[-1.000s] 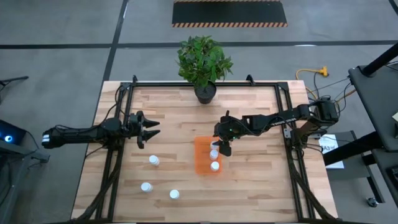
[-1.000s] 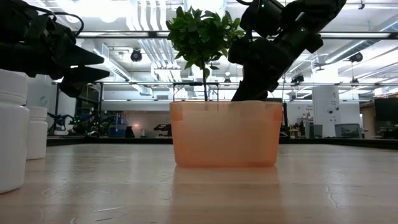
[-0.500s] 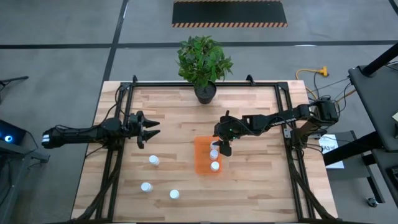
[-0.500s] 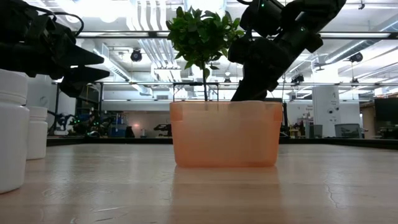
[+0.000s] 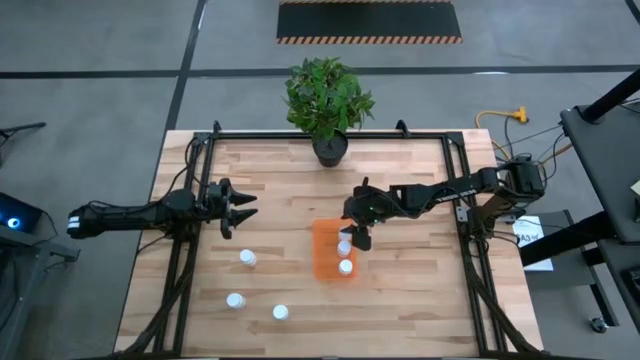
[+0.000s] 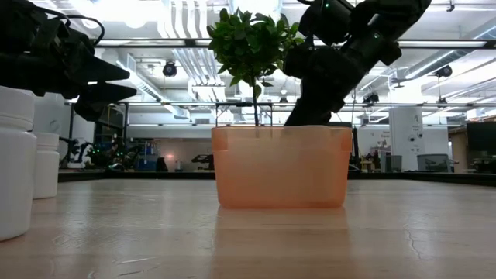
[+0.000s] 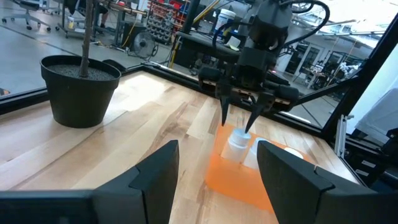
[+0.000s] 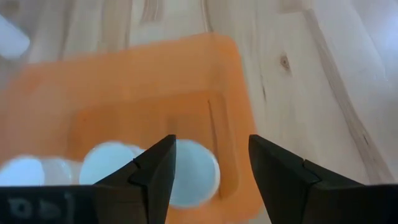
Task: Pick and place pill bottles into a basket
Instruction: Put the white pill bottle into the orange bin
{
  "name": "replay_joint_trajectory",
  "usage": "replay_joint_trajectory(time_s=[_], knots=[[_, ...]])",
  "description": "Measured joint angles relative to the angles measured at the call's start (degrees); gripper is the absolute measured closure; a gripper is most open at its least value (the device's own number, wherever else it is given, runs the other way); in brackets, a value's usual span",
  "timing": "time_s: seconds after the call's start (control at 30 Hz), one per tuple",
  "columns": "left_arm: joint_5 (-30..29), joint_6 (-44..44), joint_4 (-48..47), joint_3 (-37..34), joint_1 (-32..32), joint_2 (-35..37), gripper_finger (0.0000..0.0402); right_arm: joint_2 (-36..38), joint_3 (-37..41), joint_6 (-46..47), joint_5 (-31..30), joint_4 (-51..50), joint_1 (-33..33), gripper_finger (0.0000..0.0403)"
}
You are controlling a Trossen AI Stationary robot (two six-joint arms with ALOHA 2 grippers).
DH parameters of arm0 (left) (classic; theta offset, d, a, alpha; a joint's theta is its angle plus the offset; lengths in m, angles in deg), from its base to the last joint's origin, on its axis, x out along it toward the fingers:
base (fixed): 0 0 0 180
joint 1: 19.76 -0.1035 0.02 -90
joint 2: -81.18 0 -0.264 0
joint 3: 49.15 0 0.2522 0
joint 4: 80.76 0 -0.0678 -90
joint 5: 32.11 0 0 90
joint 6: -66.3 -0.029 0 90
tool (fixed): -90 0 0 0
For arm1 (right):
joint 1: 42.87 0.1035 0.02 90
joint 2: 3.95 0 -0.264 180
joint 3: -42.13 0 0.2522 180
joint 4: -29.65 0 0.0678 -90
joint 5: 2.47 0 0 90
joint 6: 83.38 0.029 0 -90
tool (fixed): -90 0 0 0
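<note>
Plant (image 5: 326,95) in dark pot (image 5: 330,148) at the table's (image 5: 290,180) far edge, high view; black frame rails run along both sides. Orange basket (image 5: 328,250) near mid-table, holding three white pill bottles visible at its right side, two (image 5: 346,267) clear of the arm, one (image 5: 344,247) directly under the right hand (image 5: 357,238). Three more bottles stand loose on the wood to the basket's left: one (image 5: 247,259) nearer, two (image 5: 235,300) (image 5: 280,313) toward the near edge. Left hand (image 5: 243,208) hovers over bare wood, well apart from the bottles, fingers spread, empty. Low view: basket wall (image 6: 279,167) translucent orange, contents hidden; right arm dips behind its rim; two bottles (image 6: 15,159) loom at the left edge. Left wrist view: right hand (image 7: 239,121) poised above a capped bottle (image 7: 236,143) in the basket (image 7: 227,177), fingers apart, tips astride the cap, contact not clear. Right wrist view: round white cap (image 8: 189,171) seen between the parted fingers (image 8: 155,171), orange basket floor (image 8: 143,118) around it.
</note>
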Motion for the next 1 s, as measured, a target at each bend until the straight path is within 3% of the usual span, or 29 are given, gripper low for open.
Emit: replay_joint_trajectory(time_s=[0.27, 0.43, 0.7, 0.83, 1.0], knots=[[0.0, 0.0, 0.0, 0.0, 0.0, 0.0, 0.0201, 0.5, 0.0, 3.2, 4.9, 9.0, 0.0, 0.0211], [0.0, 0.0, 0.0, 0.0, 0.0, 0.0, 0.0201, 1.8, 0.0, 3.4, 8.2, 9.1, 0.0, 0.0211], [0.0, 0.0, 0.0, 0.0, 0.0, 0.0, 0.0201, 9.0, 1.3, 1.7, 5.6, 9.2, 0.0, 0.0211], [0.0, 0.0, 0.0, 0.0, 0.0, 0.0, 0.0201, 15.2, 4.8, 0.8, 1.1, 10.8, 0.0, 0.0211], [0.0, 0.0, 0.0, 0.0, 0.0, -0.1, 0.0201, 23.6, 10.6, -0.1, 0.0, 13.7, 0.0, 0.0211]])
